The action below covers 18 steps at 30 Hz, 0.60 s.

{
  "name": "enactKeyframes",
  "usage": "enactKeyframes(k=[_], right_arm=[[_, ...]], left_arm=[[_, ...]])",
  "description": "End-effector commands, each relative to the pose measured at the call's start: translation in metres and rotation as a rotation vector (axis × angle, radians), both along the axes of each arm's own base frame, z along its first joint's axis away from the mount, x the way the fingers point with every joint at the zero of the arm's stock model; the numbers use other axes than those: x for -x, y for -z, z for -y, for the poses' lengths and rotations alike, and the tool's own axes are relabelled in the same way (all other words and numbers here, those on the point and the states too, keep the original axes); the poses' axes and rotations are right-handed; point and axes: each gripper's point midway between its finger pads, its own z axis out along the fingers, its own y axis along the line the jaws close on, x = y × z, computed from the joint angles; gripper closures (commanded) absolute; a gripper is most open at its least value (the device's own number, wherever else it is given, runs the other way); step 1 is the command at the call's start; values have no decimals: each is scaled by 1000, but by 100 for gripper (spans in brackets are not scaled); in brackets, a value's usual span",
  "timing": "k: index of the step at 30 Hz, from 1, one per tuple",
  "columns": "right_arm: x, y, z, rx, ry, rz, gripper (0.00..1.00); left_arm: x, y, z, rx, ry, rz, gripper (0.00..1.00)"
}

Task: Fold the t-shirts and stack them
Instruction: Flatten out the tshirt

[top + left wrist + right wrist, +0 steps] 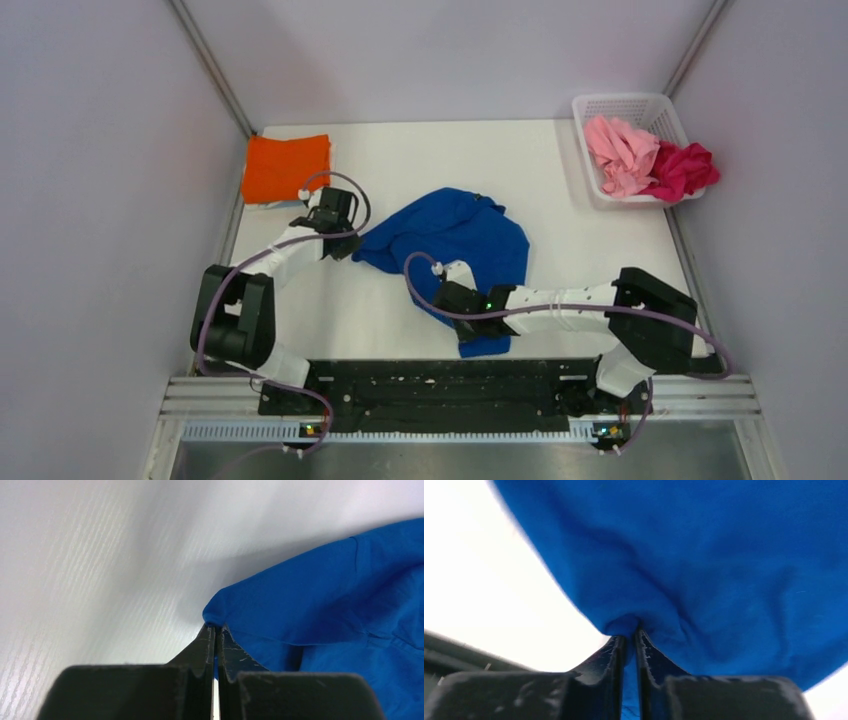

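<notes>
Top external view: the blue t-shirt lies crumpled at the middle of the table, its cloth spread between the two arms. The left pincer is at the shirt's 9 o'clock edge. The left wrist view shows it closed tight on a corner of blue cloth, jaws pressed together with a sliver of fabric between them. The right pincer, at the shirt's 6 o'clock edge, likewise clamps a fold of blue cloth, which bunches at its tips in the right wrist view. An orange t-shirt sits folded at the table's 10 o'clock corner. At 2 o'clock a white lattice basket holds a pink t-shirt and a magenta t-shirt. Both are crumpled, and the magenta one hangs over the basket's 3 o'clock rim.
</notes>
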Motion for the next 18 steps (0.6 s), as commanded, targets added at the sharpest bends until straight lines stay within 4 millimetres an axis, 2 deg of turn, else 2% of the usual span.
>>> enactKeyframes(k=[1,2,5,8,9,11,14,17,18], right_arm=[[-54,-2,48,158,284,197,93],[-63,-7,51,146,318,218,100],[-88,-27,56,98,363,275,100],[-116,-73,61,8,345,370,100],[-127,-94,65,-17,337,413,100],[-148,-136,79,-69,355,488,100],[-169,-208,95,-185,333,631,100],[-169,-279,103,-257,239,786,100],[-165,-301,107,-266,213,838,100]], left_arm=[[-6,-24,-1,15,-24,86,100],[-7,-28,-2,14,-28,98,100],[-13,-41,-6,5,-38,137,100],[-23,-61,-9,-3,-51,178,100],[-28,-72,-10,-4,-55,199,100],[-39,-101,-9,2,-54,269,100],[-52,-165,-6,34,-46,425,100],[-51,-234,-5,56,-14,614,100],[-45,-263,-6,69,-3,700,100]])
